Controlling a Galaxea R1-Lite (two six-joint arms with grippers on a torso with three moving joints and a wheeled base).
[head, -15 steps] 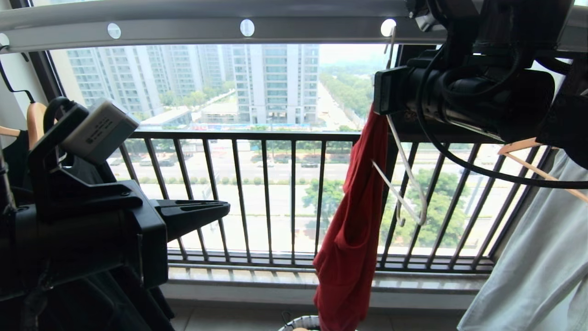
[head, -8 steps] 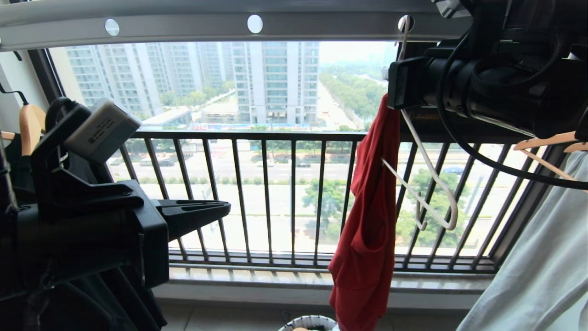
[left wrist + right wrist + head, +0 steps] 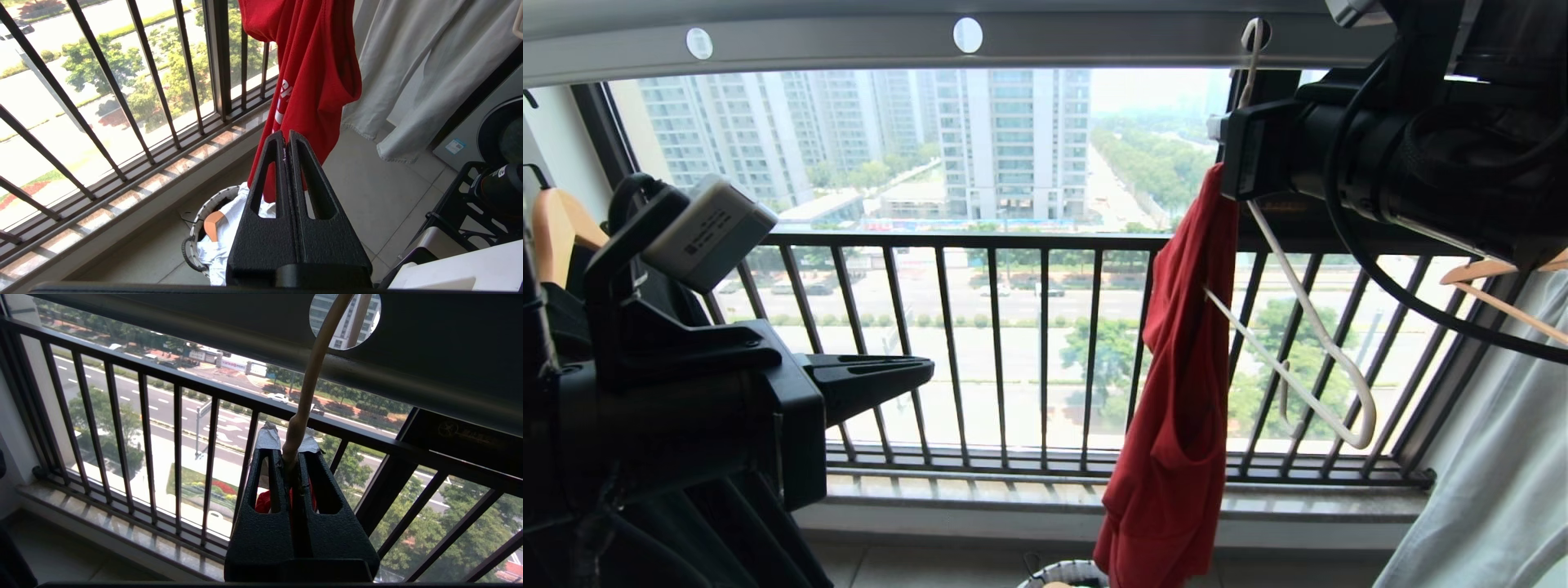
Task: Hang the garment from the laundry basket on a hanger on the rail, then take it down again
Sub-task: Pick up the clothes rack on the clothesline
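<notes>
**Red T-shirt held up at the rail on its wire hanger**

The red T-shirt [image 3: 1176, 392] hangs in a long bunched fold from the cream-white wire hanger [image 3: 1307, 327], in front of the black balcony railing [image 3: 996, 343]. Its lower end reaches down to just above the small round laundry basket [image 3: 196, 241], which stands on the tiled floor below and holds white cloth. White lettering shows on the shirt in the left wrist view.

The hanger's long hook runs up into one of the round holes of the grey metal rail [image 3: 849, 45]; its shoulder and upturned end stick out to the right of the shirt.

The right claw [image 3: 292, 457] is clenched on the hanger's neck just below the rail, with a bit of red fabric caught between its fingers.

The left claw [image 3: 287, 141] is shut and empty, held low on the left, well apart from the shirt.

A pale grey garment [image 3: 1494, 457] on a wooden hanger [image 3: 1486, 286] hangs at the right edge.
</notes>
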